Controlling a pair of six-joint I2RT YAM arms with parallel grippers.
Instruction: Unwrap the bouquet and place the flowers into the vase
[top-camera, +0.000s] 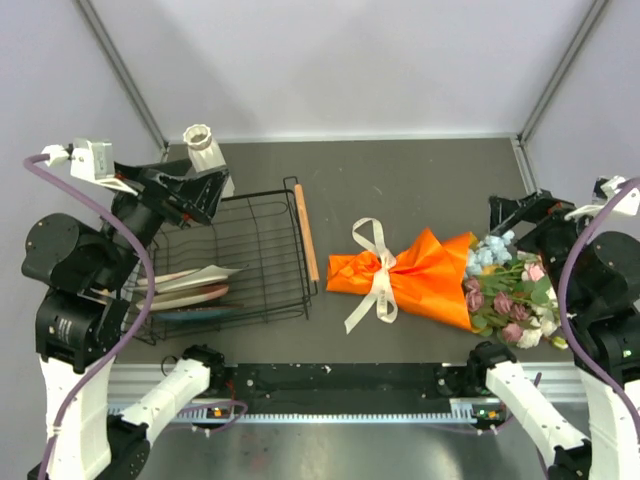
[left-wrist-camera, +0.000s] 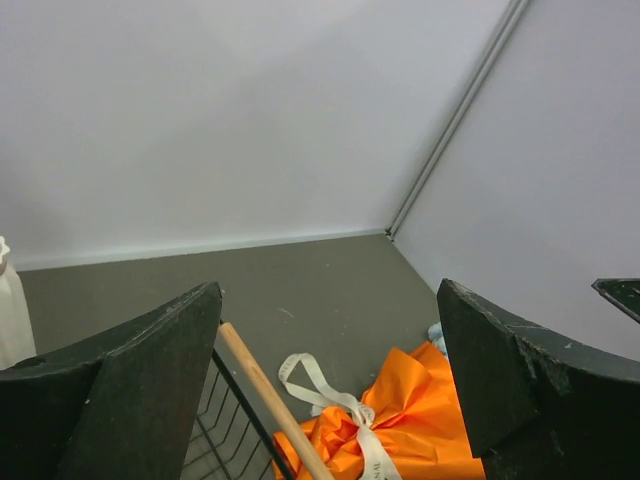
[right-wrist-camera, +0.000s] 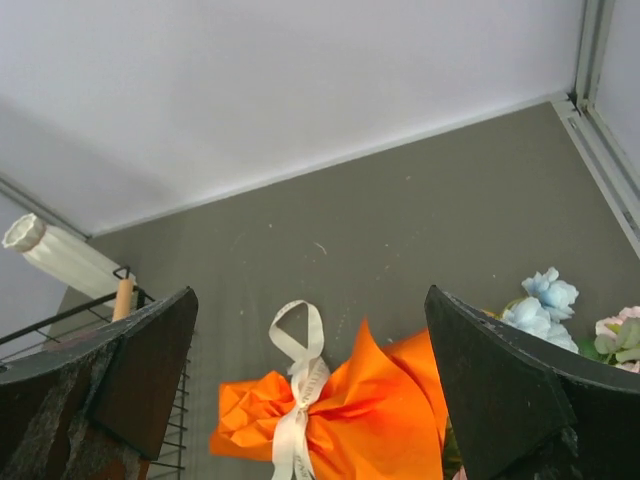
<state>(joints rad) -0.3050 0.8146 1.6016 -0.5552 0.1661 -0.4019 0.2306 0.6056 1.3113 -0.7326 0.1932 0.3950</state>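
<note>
bouquet (top-camera: 415, 275) shows whole only from above: each wrist camera cuts it off at the lower edge between its own fingers, and the stems are hidden inside the orange wrap. the vase (top-camera: 205, 150) shows its scalloped rim and upper body, but the left gripper (left-wrist-camera: 328, 300) covers its lower part, and whether the two touch i cannot tell. that gripper is spread wide and holds nothing, raised over the far-left corner of the black wire rack (top-camera: 260, 250). the right gripper (right-wrist-camera: 310, 300) is just as wide apart and empty, held above the table (top-camera: 400, 170) near the flowers (top-camera: 510, 295). inward from there, the bouquet lies on its side at mid-table. the cream ribbon bow (top-camera: 378, 270) is tied near the narrow end, which points left toward the rack, and the flower heads – pink, mauve, cream, pale blue – spill from the wide end on the right. a wooden handle (top-camera: 306, 232) runs along the rack's right side. plates (top-camera: 195, 285) lie inside it, partly hidden by the left arm.
</note>
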